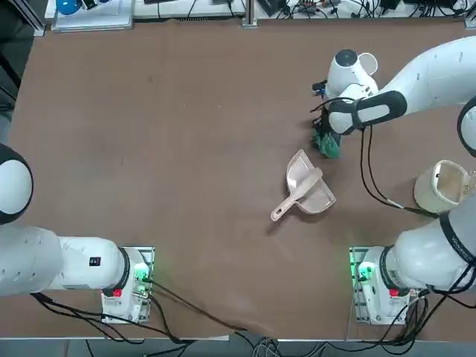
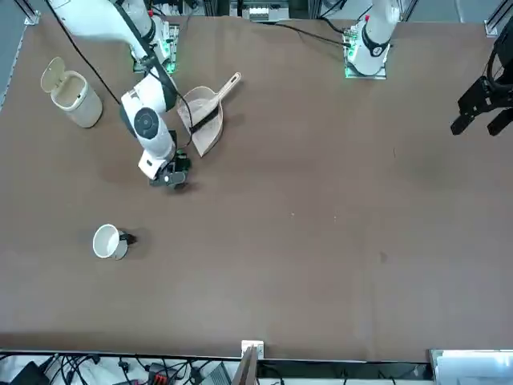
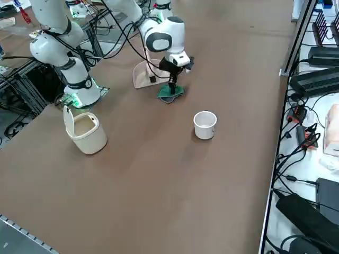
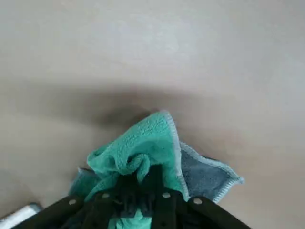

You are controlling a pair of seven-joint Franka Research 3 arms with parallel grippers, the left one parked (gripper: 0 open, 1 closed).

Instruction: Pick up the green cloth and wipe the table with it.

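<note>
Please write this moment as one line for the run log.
phase: wiping | right gripper: shut on green cloth | cloth: touching table | near: dustpan

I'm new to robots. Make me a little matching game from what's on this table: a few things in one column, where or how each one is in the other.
Things:
1. green cloth
2. dustpan
3. white cup
4. beige bin

Places:
A. standing alone on the bare table, touching nothing
B. near the right arm's base, lid flipped up
C. pinched in the right gripper, hanging onto the tabletop
D. lying beside the cloth, handle pointing towards the robot

Pairs: 1-C, 2-D, 3-A, 4-B
</note>
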